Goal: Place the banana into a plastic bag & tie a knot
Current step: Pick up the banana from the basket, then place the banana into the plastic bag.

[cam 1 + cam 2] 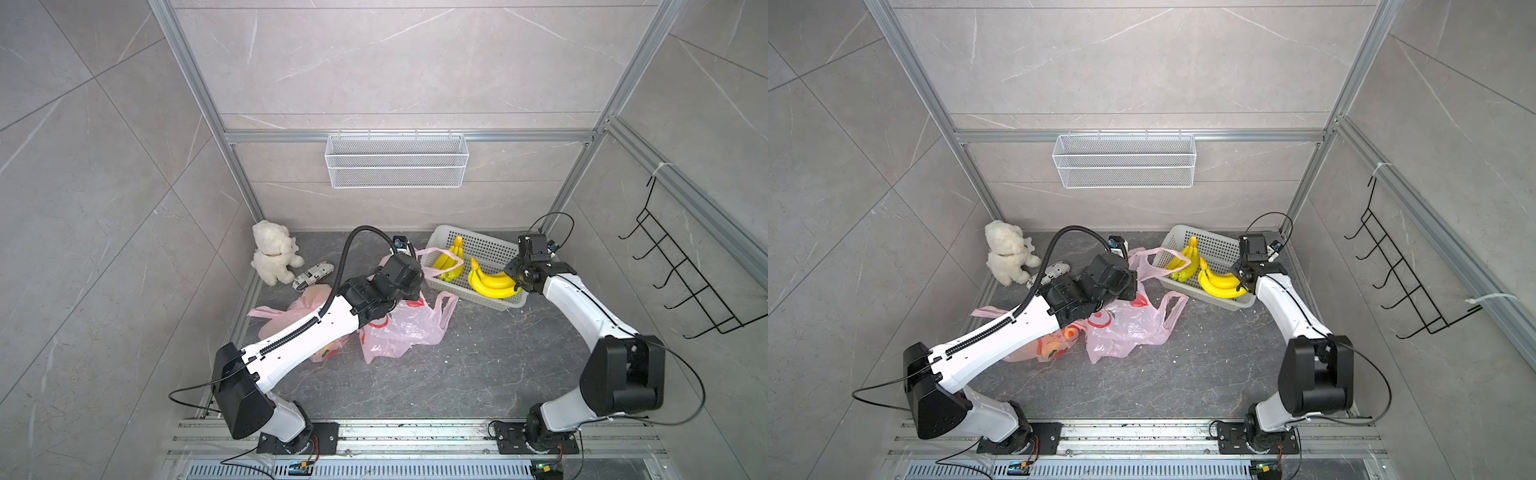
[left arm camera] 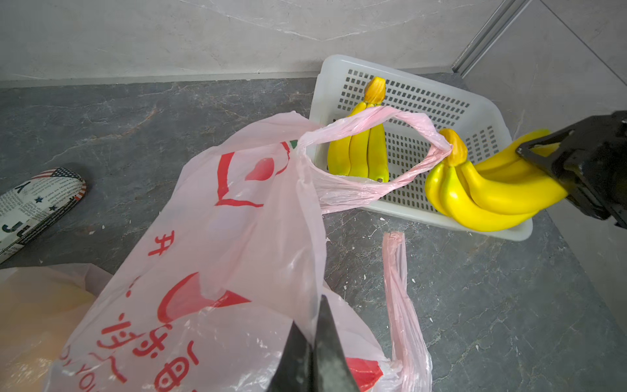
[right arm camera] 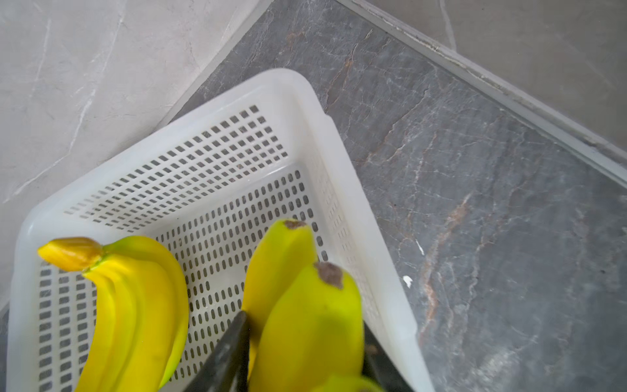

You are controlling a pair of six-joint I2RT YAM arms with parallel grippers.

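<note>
Here, pale walls [image 1: 395, 62] enclose dark stone floor [image 1: 478, 365] bearing plastic bag [image 1: 399, 328].

Bright yellow bananas [image 2: 492, 193] in the black right pincer [image 2: 544, 174]: amber stem, greenish tips smudged brown. Just behind that pincer, a white basket [image 3: 312, 108] dotted with rows of little slots, and a second yellow bunch [image 2: 359, 152] in it. Over at the black left pincer [image 2: 310, 315], a see-through pink bag [image 2: 237, 220] splashed with red lettering and shapes. Beside it, another pink bag, with orange things inside. Farther from that pincer, a newsprint shoe [image 2: 37, 200] with stars and stripes, and a cream teddy [image 1: 272, 255]. The floor [image 2: 509, 305] is dark grey, veined rust and white.
</note>
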